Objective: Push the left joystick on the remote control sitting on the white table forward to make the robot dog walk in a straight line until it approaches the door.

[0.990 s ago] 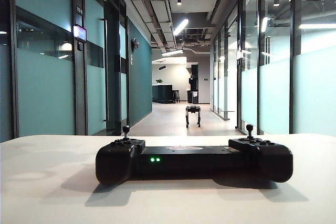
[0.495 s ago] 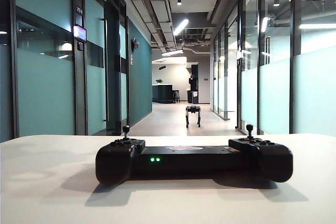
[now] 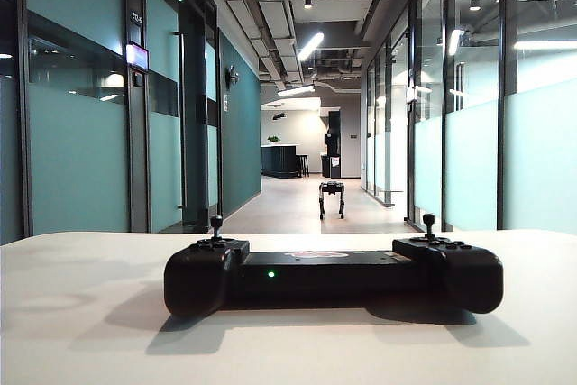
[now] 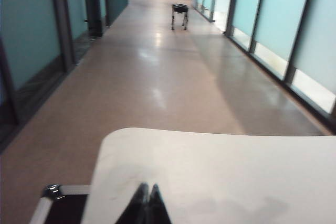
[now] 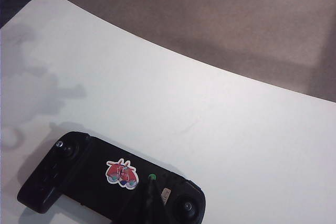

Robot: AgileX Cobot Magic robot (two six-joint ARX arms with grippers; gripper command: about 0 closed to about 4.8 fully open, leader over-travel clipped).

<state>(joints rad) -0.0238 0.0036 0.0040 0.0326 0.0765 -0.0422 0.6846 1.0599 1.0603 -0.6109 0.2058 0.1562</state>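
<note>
White table point(image 5: 236, 129), remote control point(image 5: 100, 182) beneath shut right pincer point(image 5: 149, 195), left pincer point(image 4: 147, 203) apart

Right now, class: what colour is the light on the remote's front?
Green light on the black remote; exterior view shows it best.

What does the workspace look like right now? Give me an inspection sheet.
Surface: white table, bare around the controller.
Job's things: remote control flat on the table, left joystick upright and untouched; robot dog standing far down the corridor.
Clutter: nothing seen.
Grippers: left gripper shut, over the table's near edge, away from the controller; right gripper shut, above the controller's middle bar.
Cables: nothing seen.
Surroundings: corridor with glass partitions on both sides, ceiling lights on.
</note>
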